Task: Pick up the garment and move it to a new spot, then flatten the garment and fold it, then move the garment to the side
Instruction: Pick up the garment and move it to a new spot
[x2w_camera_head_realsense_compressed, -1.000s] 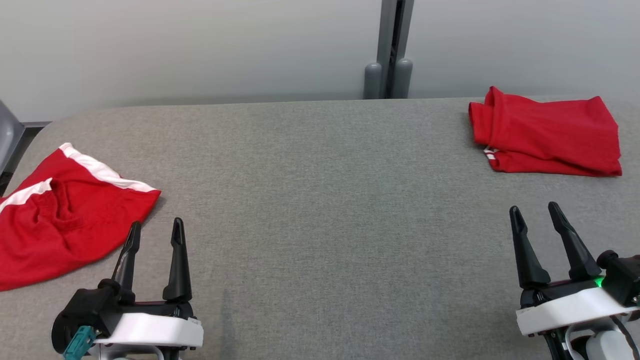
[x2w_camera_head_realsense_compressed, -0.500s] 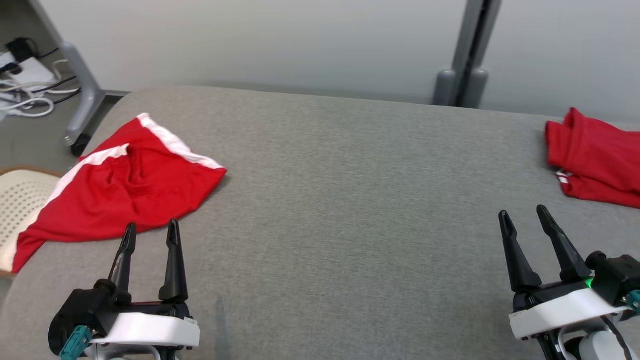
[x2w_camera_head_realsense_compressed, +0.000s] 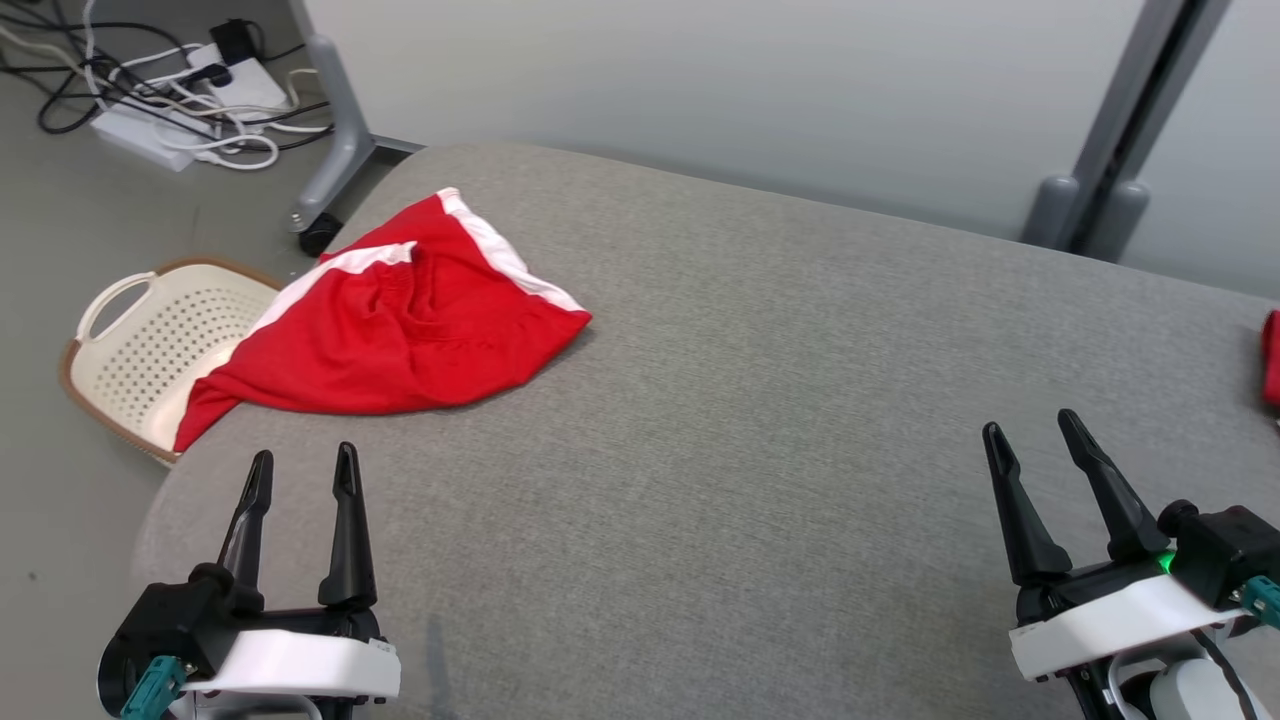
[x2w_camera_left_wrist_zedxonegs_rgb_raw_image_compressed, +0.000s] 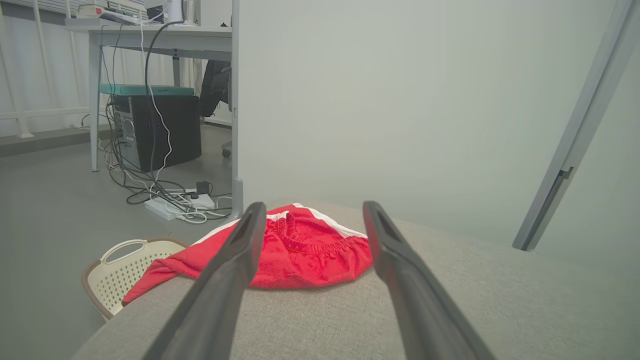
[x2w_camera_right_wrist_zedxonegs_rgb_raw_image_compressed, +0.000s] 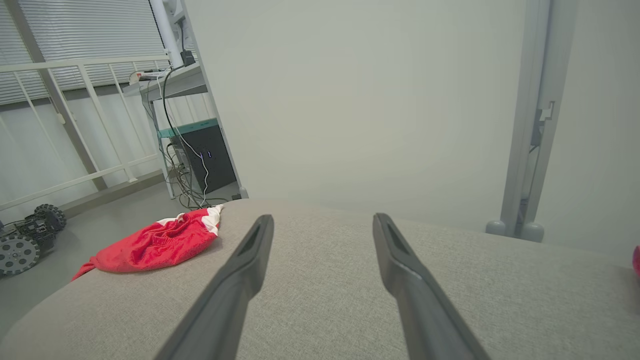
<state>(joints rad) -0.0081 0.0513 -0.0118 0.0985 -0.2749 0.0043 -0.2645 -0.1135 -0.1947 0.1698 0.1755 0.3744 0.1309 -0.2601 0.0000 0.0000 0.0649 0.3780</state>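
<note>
Red garment (x2w_camera_head_realsense_compressed: 400, 335) with white side stripes, crumpled at the far left corner of the grey padded table (x2w_camera_head_realsense_compressed: 760, 420). One end droops over the rounded left edge, close to a perforated cream basket (x2w_camera_head_realsense_compressed: 150, 350) on the floor. Left gripper (x2w_camera_head_realsense_compressed: 304, 452), near left, points at the garment without touching it, fingers spread wide and empty. Right gripper (x2w_camera_head_realsense_compressed: 1028, 421), near right, is equally wide and empty, well apart from the garment. The table surface between them lies open. On the far left floor, a power strip with tangled cables (x2w_camera_head_realsense_compressed: 170, 110) lies beside a castered frame leg (x2w_camera_head_realsense_compressed: 330, 170). A sliver of second red cloth (x2w_camera_head_realsense_compressed: 1271, 355) shows at the right. A grey post (x2w_camera_head_realsense_compressed: 1120, 150) stands behind the far edge.
</note>
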